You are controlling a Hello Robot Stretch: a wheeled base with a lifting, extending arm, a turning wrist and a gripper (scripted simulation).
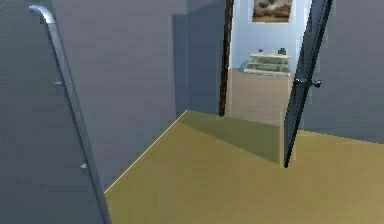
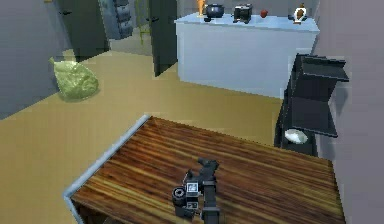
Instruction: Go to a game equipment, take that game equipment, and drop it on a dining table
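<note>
Fwd view, L to R: a grey panel (image 1: 35,130) w/ a metal rail (image 1: 68,110) is crowding the left edge. Tan floor (image 1: 220,170) is running ahead, and a doorway (image 1: 255,85) beside a dark door (image 1: 305,80) is giving onto another rm w/ a wall picture (image 1: 271,10) over pale furniture (image 1: 268,63). Arm side view, L to R: a yellow-green sack (image 2: 75,78) is slumping on the floor and a wooden table (image 2: 140,170) is lying close in. The pincer (image 2: 186,192) is hanging over its top at the end of the arm (image 2: 212,203). Further out a pale table (image 2: 240,60) is carrying small blobs (image 2: 225,12), and a dark shelf unit (image 2: 318,85) is standing at the right w/ a white bowl (image 2: 294,135) low beside it. Prob. the robot is searching for the game equipment, so it's worth turning the base slowly, keeping clear of the panel and door edge, and centring on the doorway before driving through. A closer look at the pale table's top first seems wise. The wooden table is looking like a fair drop spot, so it's worth noting. I can't tell where the game equipment is, as the blobs are too small to name. The pincer's far end is merging w/ its dark body, so I can't tell if it's released or grasping anything. The door is hiding only part of the far rm, and the wooden table's near side is running off the bottom edge.
</note>
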